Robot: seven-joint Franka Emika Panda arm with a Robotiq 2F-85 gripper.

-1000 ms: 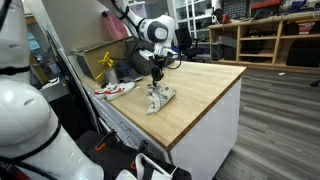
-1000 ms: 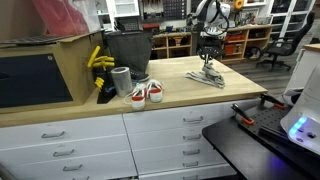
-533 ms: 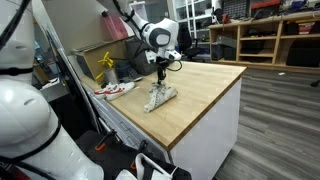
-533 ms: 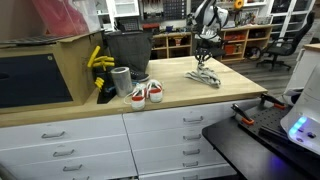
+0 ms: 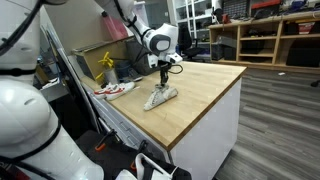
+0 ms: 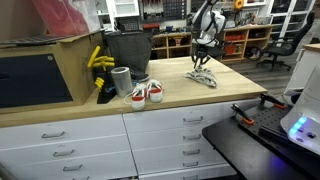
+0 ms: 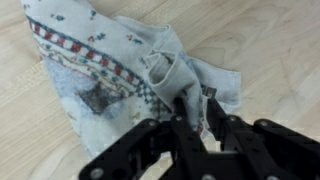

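A patterned white cloth (image 7: 105,65) with a red-and-checked border lies crumpled on the wooden tabletop (image 5: 205,95). It shows in both exterior views, cloth (image 5: 160,98) and cloth (image 6: 204,77). My gripper (image 7: 195,110) points down onto it at a slight tilt, with a raised fold of the fabric pinched between the black fingers (image 7: 180,112). From outside, the gripper (image 5: 164,84) stands over the cloth's higher end, gripper (image 6: 202,66). The rest of the fabric drapes down onto the wood.
A pair of white sneakers (image 6: 147,93) sits near the table's front edge, beside a grey cup (image 6: 121,80), a black bin (image 6: 127,50) and a yellow object (image 6: 97,60). A cardboard box (image 6: 40,70) stands further along. Drawers (image 6: 160,135) run below the tabletop.
The gripper has shifted a little across the table with the cloth's fold in it. The cloth now lies lower and more spread out on the wood than a second ago.
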